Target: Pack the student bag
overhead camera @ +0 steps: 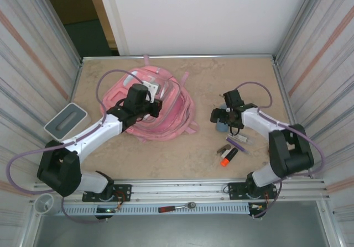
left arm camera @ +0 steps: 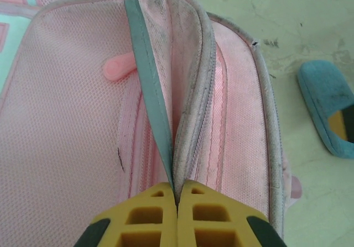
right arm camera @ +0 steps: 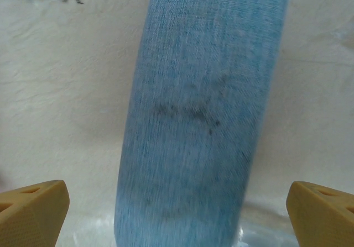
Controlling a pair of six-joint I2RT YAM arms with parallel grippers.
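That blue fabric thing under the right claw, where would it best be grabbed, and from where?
Probably across its narrow middle, from straight above: the blue fabric thing runs long and slim between the right gripper's open fingers, which straddle it.

Robot lab cell (boxed in): ribbed wall panels, aluminium frame rail, stone-look tabletop.

Student bag lies flat on table, left of centre, toward far edge. Box well left of bag. Fabric item near bag's right; marker farther right, nearer front.
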